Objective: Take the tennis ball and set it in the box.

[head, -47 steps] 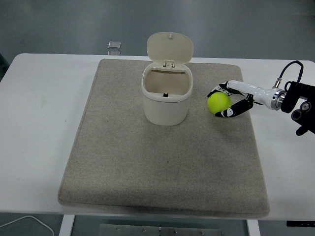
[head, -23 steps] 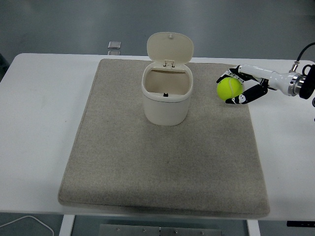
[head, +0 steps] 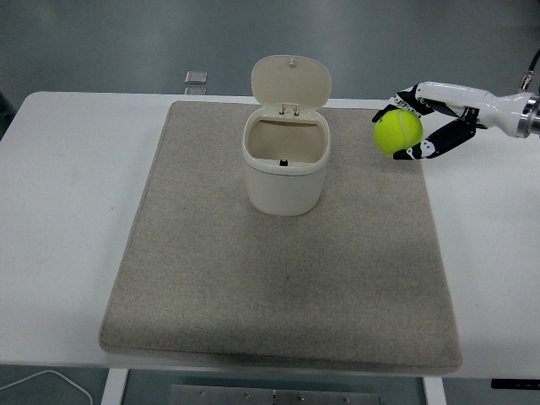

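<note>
A yellow-green tennis ball is held in my right hand, whose fingers are curled around it. The hand carries the ball in the air over the mat's far right corner, to the right of the box. The box is a cream bin with its hinged lid standing open at the back, and its inside looks empty. It stands on a beige mat in the middle of the white table. The left arm is out of view.
The mat covers most of the white table. A small grey square object lies at the table's far edge, left of the bin. A white cable shows below the table's near left edge.
My right hand has lifted the ball off the mat and carried it up and a little to the right. The bin has not moved.
</note>
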`<state>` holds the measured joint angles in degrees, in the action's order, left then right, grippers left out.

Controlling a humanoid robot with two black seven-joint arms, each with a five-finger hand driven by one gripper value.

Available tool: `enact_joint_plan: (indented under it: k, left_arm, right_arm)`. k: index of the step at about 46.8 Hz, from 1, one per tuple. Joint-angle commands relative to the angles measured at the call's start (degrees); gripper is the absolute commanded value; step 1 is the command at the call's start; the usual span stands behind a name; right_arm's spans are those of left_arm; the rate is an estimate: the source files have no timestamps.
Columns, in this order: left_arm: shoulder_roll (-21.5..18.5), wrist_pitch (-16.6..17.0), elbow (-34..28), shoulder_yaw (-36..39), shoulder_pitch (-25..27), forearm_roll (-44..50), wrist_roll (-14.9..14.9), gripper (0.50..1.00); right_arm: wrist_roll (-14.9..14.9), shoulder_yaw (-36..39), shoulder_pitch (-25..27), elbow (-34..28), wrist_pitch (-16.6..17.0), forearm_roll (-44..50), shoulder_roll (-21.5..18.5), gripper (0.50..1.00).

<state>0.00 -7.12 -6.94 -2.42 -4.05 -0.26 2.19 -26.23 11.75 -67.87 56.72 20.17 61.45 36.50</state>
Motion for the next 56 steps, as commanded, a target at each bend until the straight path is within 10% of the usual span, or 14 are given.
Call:
enact_joint_plan:
  k: [1,18,56]
  left_arm:
    - [0.0,0.0,0.0,-0.04,0.0,0.0,0.0,0.996]
    - [0.0,0.0,0.0,-0.04,0.0,0.0,0.0,0.996]
    - [0.0,0.0,0.0,-0.04,0.0,0.0,0.0,0.996]
  right_arm:
    - [-0.32,0.46,-0.68,0.32,1.01,-0.02,-1.52,0.5]
    - [-3.57,1.08,-4.11,3.31,5.4,-0.19,-4.25,0.5]
    - [-1.99,1.43,-3.76,-0.47,-2.42,0.42,-13.92,0.5]
